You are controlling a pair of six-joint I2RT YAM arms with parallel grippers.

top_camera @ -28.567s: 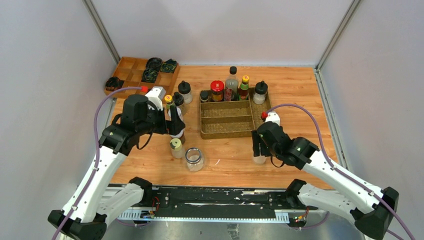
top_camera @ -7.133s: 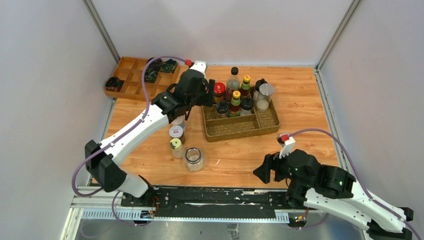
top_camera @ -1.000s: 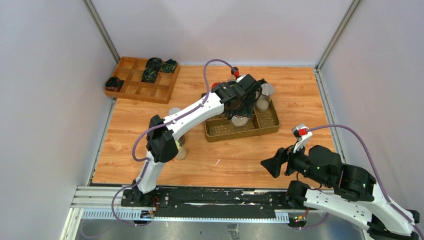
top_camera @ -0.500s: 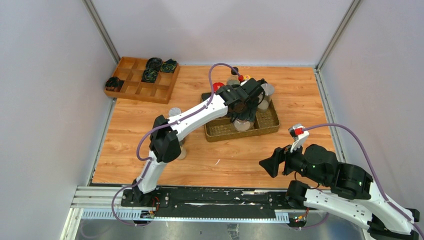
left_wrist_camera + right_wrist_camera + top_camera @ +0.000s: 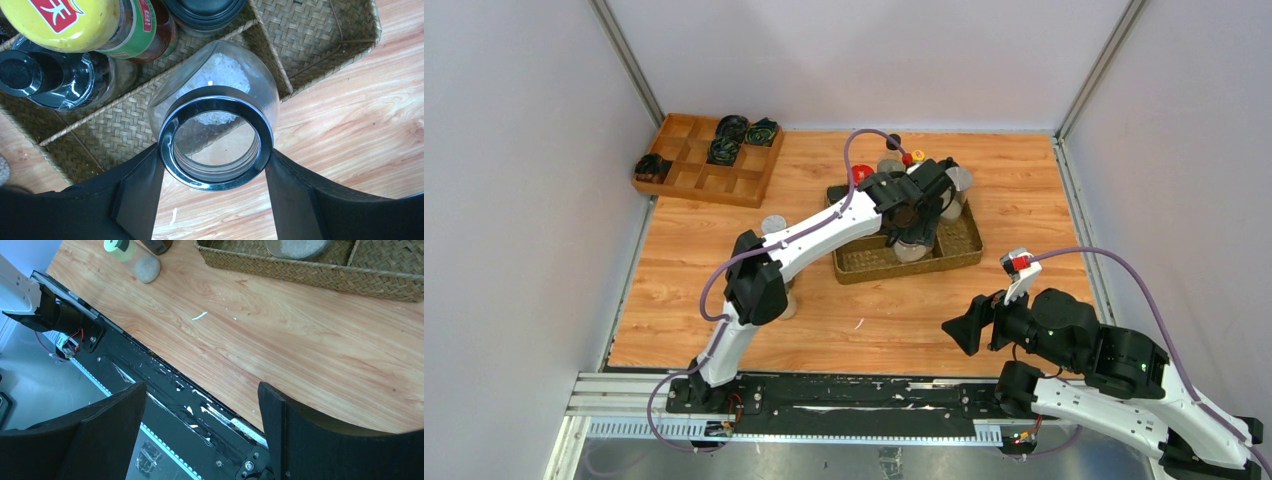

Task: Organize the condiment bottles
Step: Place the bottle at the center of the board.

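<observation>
My left gripper [image 5: 913,226] is shut on a clear glass jar [image 5: 911,248] with a black ring lid and white grains inside. It holds the jar tilted over the front compartment of the woven tray [image 5: 959,252]. In the left wrist view the fingers [image 5: 142,185] press both sides of the jar's lid [image 5: 216,137]. Beside it in the tray stand a yellow-capped bottle [image 5: 65,20], a black-capped clear bottle [image 5: 30,75] and a black-lidded jar [image 5: 205,10]. More bottles [image 5: 860,172] line the tray's back row. My right gripper [image 5: 959,335] is open and empty over the table's front edge.
A wooden compartment box [image 5: 686,150] with dark coils sits at the back left. A silver-capped bottle [image 5: 772,223] stands left of the tray. A pale-capped bottle [image 5: 119,245] and a grey cap [image 5: 147,269] show by the left arm. The black rail [image 5: 165,390] runs along the near edge.
My left gripper has carried the jar a little toward the near right over the tray's front compartment. The right arm has shifted slightly left, still open.
</observation>
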